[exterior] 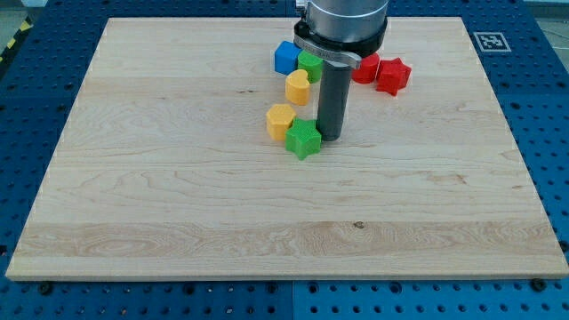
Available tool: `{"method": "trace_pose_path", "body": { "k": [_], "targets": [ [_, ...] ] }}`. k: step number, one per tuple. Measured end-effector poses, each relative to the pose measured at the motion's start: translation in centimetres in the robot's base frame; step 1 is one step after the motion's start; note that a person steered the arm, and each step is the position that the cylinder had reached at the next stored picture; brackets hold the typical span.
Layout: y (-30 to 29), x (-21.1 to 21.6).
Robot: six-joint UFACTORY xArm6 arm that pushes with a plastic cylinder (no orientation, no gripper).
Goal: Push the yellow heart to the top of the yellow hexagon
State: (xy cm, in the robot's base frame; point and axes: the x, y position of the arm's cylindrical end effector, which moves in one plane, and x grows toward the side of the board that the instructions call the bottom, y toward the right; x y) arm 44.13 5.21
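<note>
The wooden board (178,204) carries no readable writing; the only marking is a black-and-white square tag (487,41) on the blue pegboard table (551,107) at the view's top right. I count seven blocks: two yellow, two green, two red, one blue. Nearest is the green star (303,139), touching the yellow hexagon (280,120) on its left. My tip (330,137) sits just right of the star; the rod has nothing to open or close. The yellow heart (297,87) lies just above the hexagon, up-left of my tip. Beyond: green block (310,66), blue block (285,57), red block (366,68), red star (392,75)
</note>
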Motion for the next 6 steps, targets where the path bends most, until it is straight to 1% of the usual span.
{"method": "trace_pose_path", "body": {
  "k": [1, 2, 5, 6],
  "targets": [
    [0.0, -0.9],
    [0.0, -3.7],
    [-3.3, -11.6],
    [-2.3, -11.1]
  ]
}}
